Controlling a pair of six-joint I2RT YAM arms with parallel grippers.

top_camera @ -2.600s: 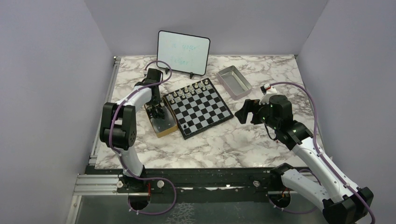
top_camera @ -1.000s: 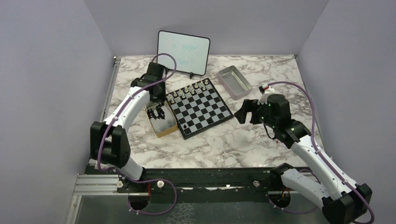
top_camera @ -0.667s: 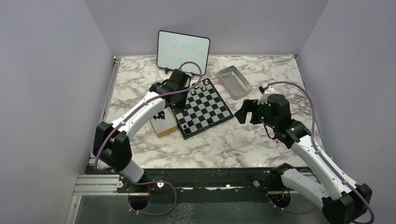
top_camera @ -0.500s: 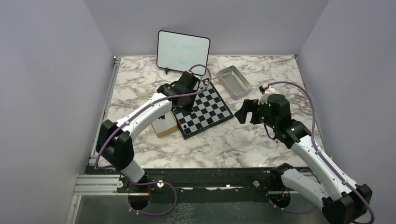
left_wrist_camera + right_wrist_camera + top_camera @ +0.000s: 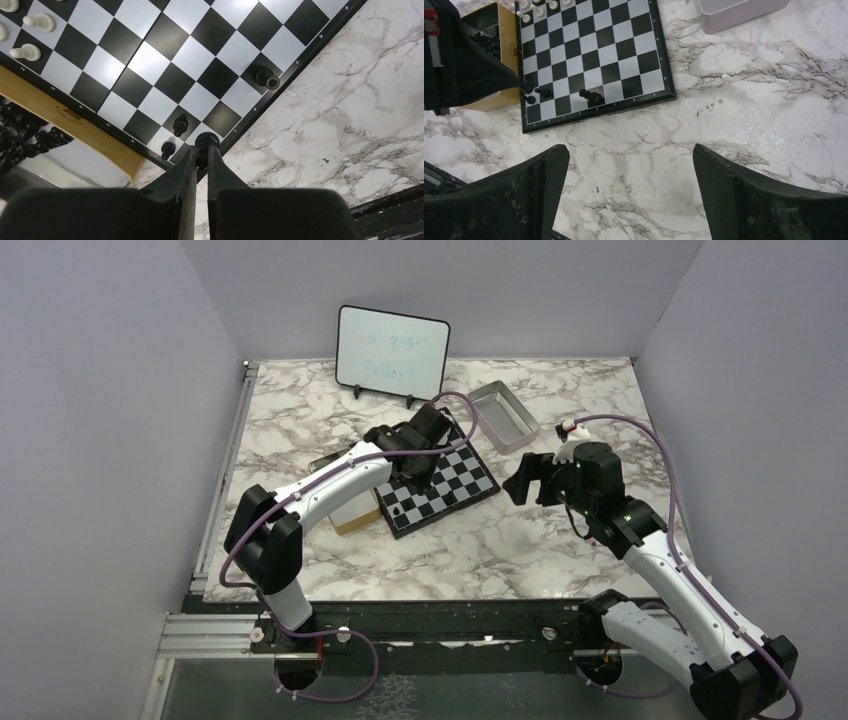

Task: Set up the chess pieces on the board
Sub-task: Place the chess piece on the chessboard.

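The left gripper [image 5: 201, 154] is clamped on a black chess piece [image 5: 206, 141]. Its two fingers are pressed together around the piece's stem, and the round base shows just past the tips. The piece hangs over the near edge of the board [image 5: 192, 57], by the corner closest to the wooden box [image 5: 80, 129]. Its foot does not touch the square below.

Just beside it, on the squares at that corner, stand two small black pieces [image 5: 180, 125]. A taller black piece [image 5: 266, 78] stands alone further along the same edge row. On the far side of the board, white pieces [image 5: 40, 22] stand in their rows. More black pieces [image 5: 22, 135] lie heaped in the box, which sits just beside the board's left side on the marble worktop [image 5: 350, 125].

The right gripper [image 5: 629, 192] hangs with its fingers spread wide apart and nothing between them. It is over the worktop to the right of the board, well apart from the held piece. A metal tray [image 5: 505, 415] lies beyond the board's right corner. A small whiteboard [image 5: 392, 352] stands propped at the back of the worktop.
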